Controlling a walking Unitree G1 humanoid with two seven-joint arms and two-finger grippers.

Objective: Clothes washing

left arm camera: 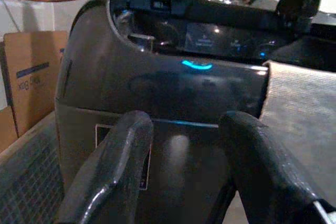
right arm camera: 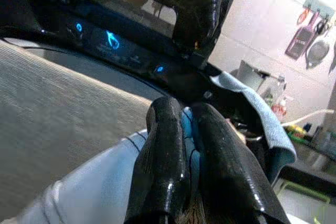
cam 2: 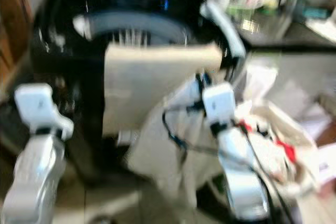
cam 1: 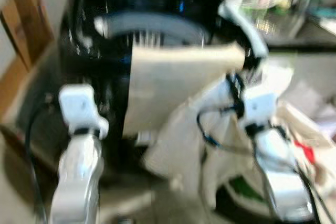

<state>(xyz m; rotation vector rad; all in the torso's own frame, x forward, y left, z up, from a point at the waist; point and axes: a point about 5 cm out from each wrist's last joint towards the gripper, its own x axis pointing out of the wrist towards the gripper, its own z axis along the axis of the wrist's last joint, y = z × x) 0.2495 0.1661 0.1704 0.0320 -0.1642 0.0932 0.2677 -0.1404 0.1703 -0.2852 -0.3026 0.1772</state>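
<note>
**Right jaws hold the garment at the tub rim; drum lies ahead and to the robot's left**

The pale blue garment (right arm camera: 100, 182) sits pinched between the right gripper (right arm camera: 191, 156) fingers, jaws closed down on a fold of it. I see this in the right wrist view, where the two black fingers press together with blue cloth bunched at their base.

A second piece, a beige cloth (cam 1: 173, 85), hangs over the front rim of the black washing machine (left arm camera: 152, 93), part over the opening and part down the front face. Its long edge runs along the rim, across my line of approach.

The head views are blurred, so I judge the relation only roughly: the right gripper (cam 1: 236, 85) is at the rim's right end, just beside the beige cloth, and the drum opening (cam 1: 152, 32) lies ahead of it and to the robot's left. I judge that the right arm is the nearer one for carrying cloth into the drum.

The left gripper (left arm camera: 184, 166) faces the machine's front panel, jaws wide and holding nothing.

A heap of pale laundry (cam 1: 294, 129) lies to the right of the right arm.
</note>
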